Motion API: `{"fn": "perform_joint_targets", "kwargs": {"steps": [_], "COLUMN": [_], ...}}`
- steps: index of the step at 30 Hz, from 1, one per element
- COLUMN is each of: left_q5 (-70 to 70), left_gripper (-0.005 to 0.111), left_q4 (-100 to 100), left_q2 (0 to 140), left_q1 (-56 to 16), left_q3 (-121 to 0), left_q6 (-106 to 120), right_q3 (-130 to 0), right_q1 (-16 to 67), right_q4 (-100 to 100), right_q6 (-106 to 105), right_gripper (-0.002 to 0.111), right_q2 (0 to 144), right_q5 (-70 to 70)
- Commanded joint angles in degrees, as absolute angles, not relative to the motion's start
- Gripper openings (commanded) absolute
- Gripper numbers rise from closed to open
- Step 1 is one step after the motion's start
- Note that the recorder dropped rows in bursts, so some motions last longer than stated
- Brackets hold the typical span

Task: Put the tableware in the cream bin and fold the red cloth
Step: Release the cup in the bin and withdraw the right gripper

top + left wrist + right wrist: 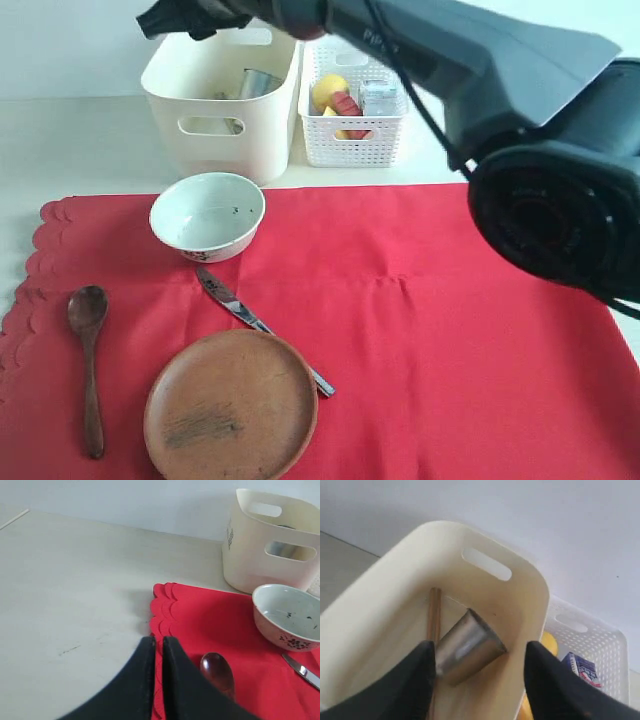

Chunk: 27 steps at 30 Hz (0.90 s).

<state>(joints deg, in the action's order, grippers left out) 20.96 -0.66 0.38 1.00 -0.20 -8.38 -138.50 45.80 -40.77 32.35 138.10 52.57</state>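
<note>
Operator: Where are my right fingers (422, 680)?

Spotter: You have them about half open over the bin (215, 130), and they are gripping nothing. The cup (467, 645) lies on its side on the bin floor. From your wrist camera it sits in the gap between the two fingers, lower down than they are. One finger overlaps its edge in that view, and I cannot tell whether they touch.

Operator: Anything else in the bin?

Spotter: The chopsticks (434, 615) lie just beside the cup, along the bin floor. The basket (355, 140) with the food stands next to the bin.

Operator: And my left fingers (135, 680)?

Spotter: You have them pressed together with only a thin slit between them, and nothing is in it. They hang over the scalloped edge of the cloth (450, 350), where it meets the bare worktop (75, 580). The spoon (217, 672) lies on the cloth just beside them, not touching.

Operator: What's left on the cloth?

Spotter: You still have four pieces there. The bowl (207, 215) stands upright near the bin. The knife (240, 310) lies at a slant between the bowl and the plate (230, 405), with its handle end at the plate's rim. The spoon is well to the side of both. The cloth itself lies spread flat.
</note>
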Motion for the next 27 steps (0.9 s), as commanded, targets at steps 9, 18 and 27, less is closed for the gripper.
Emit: {"fn": "perform_joint_targets", "kwargs": {"steps": [9, 18, 27], "left_q5": [20.7, 20.7, 20.7], "left_gripper": [0.008, 0.008, 0.008], "left_q4": [-0.87, -0.87, -0.87], "left_q2": [0.0, 0.0, 0.0], "left_q1": [1.07, 1.07, 1.07], "left_q3": [0.0, 0.0, 0.0], "left_q6": [-8.49, -8.49, -8.49], "right_q3": [-139.06, -137.49, -124.52], "right_q1": [50.67, 51.28, 51.28], "right_q4": [-28.02, -15.01, -12.41], "right_q6": [10.76, 6.97, 5.54], "right_gripper": [0.007, 0.0, 0.0], "right_q2": [126.26, 118.69, 105.13], "right_q5": [69.96, 69.96, 69.96]}}
